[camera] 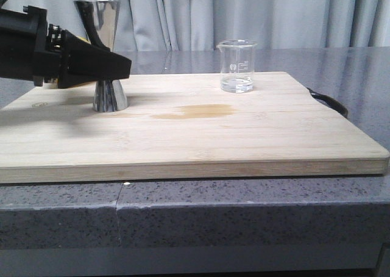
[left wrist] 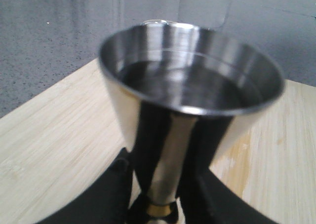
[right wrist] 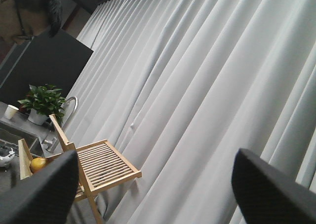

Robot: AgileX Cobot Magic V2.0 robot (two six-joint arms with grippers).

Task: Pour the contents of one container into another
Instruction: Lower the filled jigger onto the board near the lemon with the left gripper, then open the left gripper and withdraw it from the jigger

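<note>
Steel jigger (camera: pixel 105 54) — polished hourglass double cup with a thin brass band at the waist, standing upright at the far left of the wooden board (camera: pixel 183 136). The left gripper (camera: pixel 116 64) is reaching in from the left at waist height; in the left wrist view its black fingers (left wrist: pixel 106 194) are sitting either side of the narrow waist, just beside or touching it — whether the grip is actually closed I cannot tell. The upper cup is showing dark inside, possibly liquid or only reflection. Handling, by judgement: rigid, fairly weighty for its size, slick mirror surface, top-heavy shape; the waist is the sensible hold, since the flare above and below is stopping any slide.

Pale brown stain (camera: pixel 195 111) — lying on the board between the two vessels.

Glass beaker (camera: pixel 236 65) — small, clear, with pouring lip and faint white markings, standing upright right of centre toward the board's far edge, well apart from the jigger, a little clear liquid in the bottom. Likely light, stiff, breakable, smooth; best taken around mid-wall with modest pressure.

Right gripper (right wrist: pixel 158 184) — pointing away at curtains, its jaws standing wide apart and gripping nothing.
</note>
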